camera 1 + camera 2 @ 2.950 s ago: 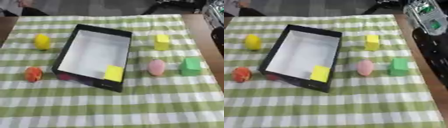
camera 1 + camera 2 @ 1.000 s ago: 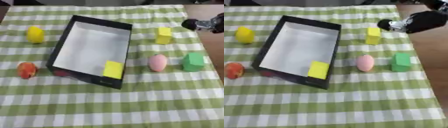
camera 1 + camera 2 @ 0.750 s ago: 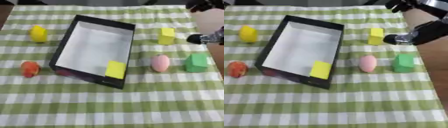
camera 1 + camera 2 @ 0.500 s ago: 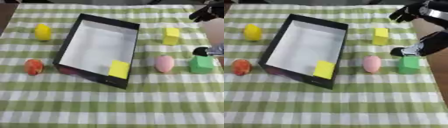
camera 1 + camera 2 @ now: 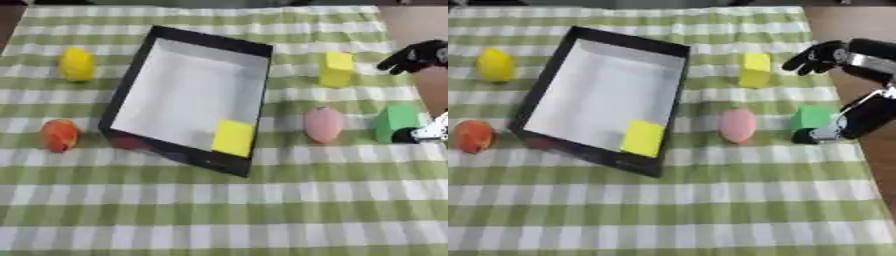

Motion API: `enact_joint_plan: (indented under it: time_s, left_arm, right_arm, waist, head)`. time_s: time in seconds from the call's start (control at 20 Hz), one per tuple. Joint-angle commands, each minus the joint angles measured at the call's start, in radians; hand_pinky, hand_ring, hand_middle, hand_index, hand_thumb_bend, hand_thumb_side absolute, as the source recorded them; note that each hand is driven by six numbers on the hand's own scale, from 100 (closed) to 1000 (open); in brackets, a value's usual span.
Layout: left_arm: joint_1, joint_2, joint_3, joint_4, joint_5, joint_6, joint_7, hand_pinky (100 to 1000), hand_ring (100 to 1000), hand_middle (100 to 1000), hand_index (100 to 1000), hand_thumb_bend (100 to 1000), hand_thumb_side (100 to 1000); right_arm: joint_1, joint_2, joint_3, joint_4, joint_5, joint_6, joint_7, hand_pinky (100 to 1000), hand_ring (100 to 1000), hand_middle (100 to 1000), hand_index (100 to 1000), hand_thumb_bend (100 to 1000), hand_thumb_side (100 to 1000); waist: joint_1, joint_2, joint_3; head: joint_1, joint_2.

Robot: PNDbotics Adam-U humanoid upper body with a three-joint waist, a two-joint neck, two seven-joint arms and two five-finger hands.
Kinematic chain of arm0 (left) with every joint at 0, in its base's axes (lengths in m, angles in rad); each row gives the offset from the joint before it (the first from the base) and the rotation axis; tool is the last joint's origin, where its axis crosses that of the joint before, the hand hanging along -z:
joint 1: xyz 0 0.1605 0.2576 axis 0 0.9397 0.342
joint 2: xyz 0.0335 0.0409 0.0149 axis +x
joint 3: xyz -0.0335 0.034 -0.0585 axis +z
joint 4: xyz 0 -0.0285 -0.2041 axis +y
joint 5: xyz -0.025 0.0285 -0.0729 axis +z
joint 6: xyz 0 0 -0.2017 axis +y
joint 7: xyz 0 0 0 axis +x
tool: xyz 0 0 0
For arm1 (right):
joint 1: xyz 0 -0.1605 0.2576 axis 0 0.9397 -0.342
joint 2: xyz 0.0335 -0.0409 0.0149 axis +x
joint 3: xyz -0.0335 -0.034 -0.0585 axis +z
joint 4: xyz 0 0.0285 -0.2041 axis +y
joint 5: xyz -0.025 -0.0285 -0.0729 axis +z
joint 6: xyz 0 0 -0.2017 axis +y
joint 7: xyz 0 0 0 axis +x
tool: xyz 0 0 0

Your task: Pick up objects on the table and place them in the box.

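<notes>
While boxed: one yellow block.

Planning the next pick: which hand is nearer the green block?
Right. The right hand is close beside the green block, on the block's right side and held well above the table. The left hand shows in neither view.

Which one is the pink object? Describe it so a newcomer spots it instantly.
Start from the black box with the white floor in the middle of the green-checked cloth. Just off its right wall, level with the yellow block inside, lies the pink egg-shaped object. It is the only rounded pink thing; the green cube to its right and the yellow block beyond it are square-edged.
</notes>
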Motion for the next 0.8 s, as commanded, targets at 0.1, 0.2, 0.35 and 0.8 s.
enact_joint_plan:
  time_s: [0.1, 0.2, 0.35, 0.8]
  left_arm:
    - [-0.002, 0.016, 0.01, -0.021, 0.0, -0.002, 0.001, 769, 755, 755, 907, 799, 664]
    - [-0.001, 0.016, 0.01, -0.022, 0.001, -0.002, 0.002, 769, 755, 755, 907, 799, 664]
    - [0.0, 0.014, 0.009, -0.025, 0.001, -0.002, 0.001, 769, 755, 754, 907, 798, 665]
    - [0.0, 0.006, 0.005, -0.022, 0.006, -0.001, -0.002, 768, 754, 753, 907, 797, 666]
  right_arm:
    - [0.012, -0.021, -0.017, -0.014, 0.054, 0.019, -0.013, 894, 865, 847, 875, 620, 213]
    - [0.02, -0.017, -0.017, -0.014, 0.081, 0.027, -0.022, 894, 866, 847, 876, 619, 209]
    - [0.027, -0.012, -0.017, -0.014, 0.116, 0.037, -0.034, 892, 866, 846, 875, 618, 206]
    - [0.029, -0.006, 0.008, -0.014, 0.235, 0.09, -0.027, 889, 866, 846, 872, 615, 207]
  waist:
    - [-0.01, 0.004, -0.002]
    - [-0.01, 0.004, -0.002]
    - [-0.009, 0.006, -0.001]
    - [-0.001, 0.017, 0.007]
  head:
    - [-0.013, 0.005]
    - [-0.021, 0.005]
    - [-0.031, 0.005]
    - [-0.043, 0.005]
